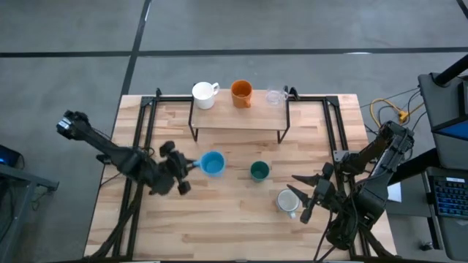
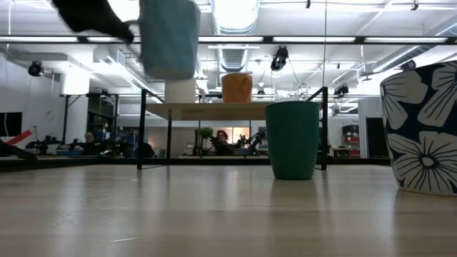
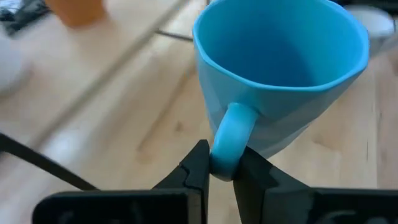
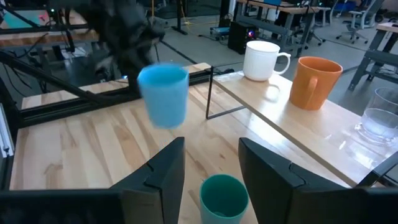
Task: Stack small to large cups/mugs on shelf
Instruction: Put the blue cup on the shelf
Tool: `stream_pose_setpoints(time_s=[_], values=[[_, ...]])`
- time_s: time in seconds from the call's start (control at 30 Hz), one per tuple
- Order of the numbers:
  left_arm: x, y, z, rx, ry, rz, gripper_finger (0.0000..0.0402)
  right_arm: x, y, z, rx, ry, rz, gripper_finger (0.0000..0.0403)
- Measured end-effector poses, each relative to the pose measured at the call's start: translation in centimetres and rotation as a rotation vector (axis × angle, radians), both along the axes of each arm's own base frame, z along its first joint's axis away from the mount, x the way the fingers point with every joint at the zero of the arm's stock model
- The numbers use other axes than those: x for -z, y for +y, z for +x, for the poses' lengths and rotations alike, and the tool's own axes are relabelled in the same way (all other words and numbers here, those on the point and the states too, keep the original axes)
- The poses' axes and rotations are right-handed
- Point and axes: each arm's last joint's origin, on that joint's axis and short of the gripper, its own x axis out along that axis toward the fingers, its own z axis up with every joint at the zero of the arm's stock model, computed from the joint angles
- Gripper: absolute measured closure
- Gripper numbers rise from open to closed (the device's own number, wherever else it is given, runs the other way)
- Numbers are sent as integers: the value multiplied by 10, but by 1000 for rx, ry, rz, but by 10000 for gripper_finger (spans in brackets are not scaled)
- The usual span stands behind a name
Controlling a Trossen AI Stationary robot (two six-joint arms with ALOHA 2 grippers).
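The left tool [image 3: 222, 171] was clamped on the handle of the light blue mug [image 1: 213, 164], its two fingers [image 3: 198, 167] pinching the loop from either side. From above, that mug sat near the counter's centre, at about 6 o'clock from the shelf [image 1: 238, 117]. In the level view the mug [image 2: 170, 37] hung clear above the wood.

The counter [image 1: 219, 219] was a pale wooden top with black rails along its left and right sides, standing on a grey concrete floor. The shelf, a light-wood board on thin black legs, stood at the counter's 12 o'clock edge. On it, left to right, were the white mug [image 1: 204, 94], the orange mug [image 1: 241, 93] and the tiny clear glass [image 1: 275, 96]. The dark teal-green cup [image 1: 259, 171] stood upright on the counter, near the blue mug at its 3 o'clock. The patterned mug [image 1: 287, 200], dark navy with large white flowers, stood at about 4 o'clock from the teal cup.

Beyond the counter lay an open workshop with ceiling strip lights, ducting, desks and seated people in the distance.

The right tool [image 4: 211, 165] hovered at the counter's 4 o'clock area, just beside the patterned mug. Its jaws stood apart and gripped nothing, with the teal cup visible between them farther off.
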Motion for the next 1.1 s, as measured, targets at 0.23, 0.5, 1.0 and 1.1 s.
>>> stream_pose_setpoints(time_s=[0.23, 0.5, 1.0, 1.1], values=[[-51, 39, 2, -115, -1, 67, 376, 0, 0, 0, 1, 0, -2, 257], [-48, 79, 31, -251, 115, 114, 376, 0, 0, 0, 1, -1, -3, 261], [-38, 128, 66, -413, 22, 28, 376, 8, -1, 0, 0, 17, -23, 261], [-37, 130, 67, -421, 25, 27, 376, 9, -1, -1, 0, 17, -24, 259]])
